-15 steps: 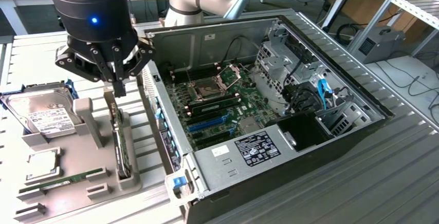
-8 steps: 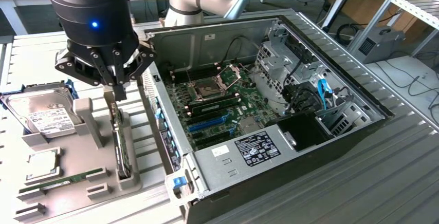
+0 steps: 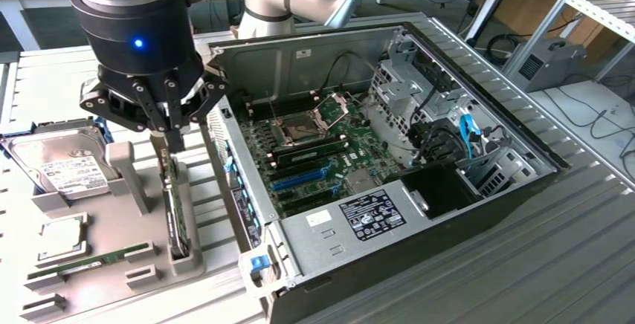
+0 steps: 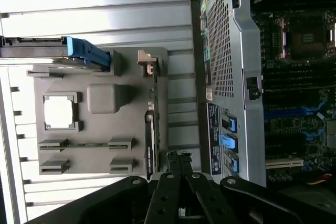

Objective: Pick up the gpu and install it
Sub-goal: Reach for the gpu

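Gripper (image 4: 178, 157), fingers pressed together, just beside the edge-on gpu (image 3: 178, 220) in its gray holder (image 4: 94, 153); contact unclear.

I see a ribbed metal table (image 3: 555, 212) carrying a grey parts tray (image 3: 109, 229), with an open computer case (image 3: 447, 244) at its three o'clock.

Black gripper (image 3: 174, 146), fingers pressed together, poised at upper end of thin dark gpu card (image 3: 177, 212) standing on edge in grey plastic holder tray (image 3: 104, 224); open metal computer case (image 3: 288, 60) just beside.
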{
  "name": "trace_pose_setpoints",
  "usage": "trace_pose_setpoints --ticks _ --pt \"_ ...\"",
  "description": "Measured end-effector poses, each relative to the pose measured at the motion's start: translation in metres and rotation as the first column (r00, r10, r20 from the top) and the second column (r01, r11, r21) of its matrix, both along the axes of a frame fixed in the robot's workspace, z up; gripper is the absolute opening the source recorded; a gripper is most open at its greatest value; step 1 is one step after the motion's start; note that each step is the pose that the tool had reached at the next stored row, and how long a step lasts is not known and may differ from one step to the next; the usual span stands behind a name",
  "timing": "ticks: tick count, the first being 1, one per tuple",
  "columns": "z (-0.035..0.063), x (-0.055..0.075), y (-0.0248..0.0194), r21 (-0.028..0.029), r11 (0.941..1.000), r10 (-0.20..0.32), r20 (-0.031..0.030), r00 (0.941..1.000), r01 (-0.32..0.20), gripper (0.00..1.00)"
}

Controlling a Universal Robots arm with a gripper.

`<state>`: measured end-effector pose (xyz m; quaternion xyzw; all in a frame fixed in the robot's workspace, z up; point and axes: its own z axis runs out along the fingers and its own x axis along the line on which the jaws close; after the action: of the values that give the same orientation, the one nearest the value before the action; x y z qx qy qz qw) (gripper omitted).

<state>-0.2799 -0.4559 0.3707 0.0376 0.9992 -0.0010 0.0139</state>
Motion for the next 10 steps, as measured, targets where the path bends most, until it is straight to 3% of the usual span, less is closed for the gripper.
trace_pose_setpoints --ticks 2,5,6,9,10 --pt "0.0000 0.000 -0.0027 -0.0006 1.0000 0.000 0.0001 1.0000 0.000 0.11" --pt "-0.0002 0.000 -0.0186 -0.0111 0.9999 0.000 0.0001 1.0000 0.000 0.11" --pt "-0.0002 0.000 -0.0217 -0.0136 0.9999 0.000 0.0000 1.0000 0.000 0.11" --pt "-0.0007 0.000 -0.0402 -0.0281 0.9996 0.000 0.0001 1.0000 0.000 0.11" --pt "-0.0010 0.000 -0.0523 -0.0336 0.9994 0.000 0.0001 1.0000 0.000 0.11"
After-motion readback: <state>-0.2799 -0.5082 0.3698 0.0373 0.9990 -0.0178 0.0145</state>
